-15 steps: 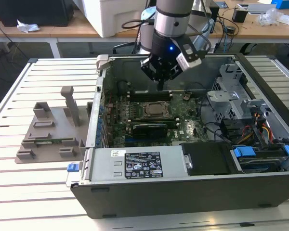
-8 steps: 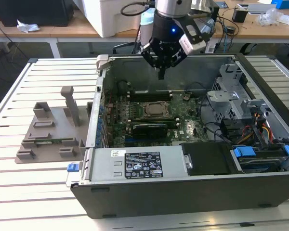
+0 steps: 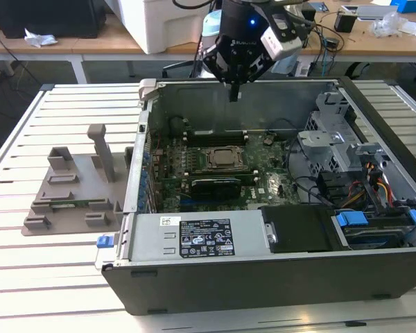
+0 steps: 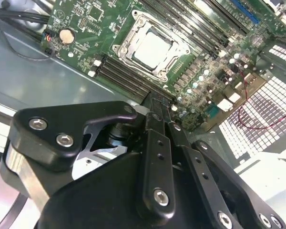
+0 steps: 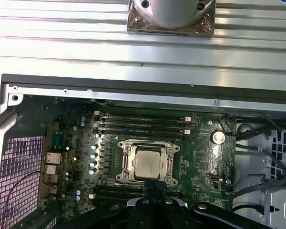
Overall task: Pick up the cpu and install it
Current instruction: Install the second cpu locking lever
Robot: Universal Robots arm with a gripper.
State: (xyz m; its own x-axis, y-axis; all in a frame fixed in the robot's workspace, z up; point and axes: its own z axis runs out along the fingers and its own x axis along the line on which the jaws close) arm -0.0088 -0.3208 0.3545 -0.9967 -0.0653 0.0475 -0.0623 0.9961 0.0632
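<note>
The cpu (image 3: 224, 158) is a small square chip with a silver-white top. It lies flat in the metal-framed socket in the middle of the green motherboard (image 3: 263, 182), inside the open computer case. It shows in both wrist views, cpu (image 4: 152, 47) and cpu (image 5: 148, 163). My gripper (image 3: 234, 90) hangs well above the board, near the socket. Its two black fingers (image 4: 151, 125) are pressed together with nothing between them, and in the first wrist view the gripper (image 5: 151, 183) points at the socket's near edge.
A grey plastic tray (image 3: 73, 194) stands on the slatted table at the exterior view's left. Inside the case are memory slots (image 3: 215, 135), a power supply (image 3: 194, 236), and a drive cage with cables (image 3: 347, 159).
</note>
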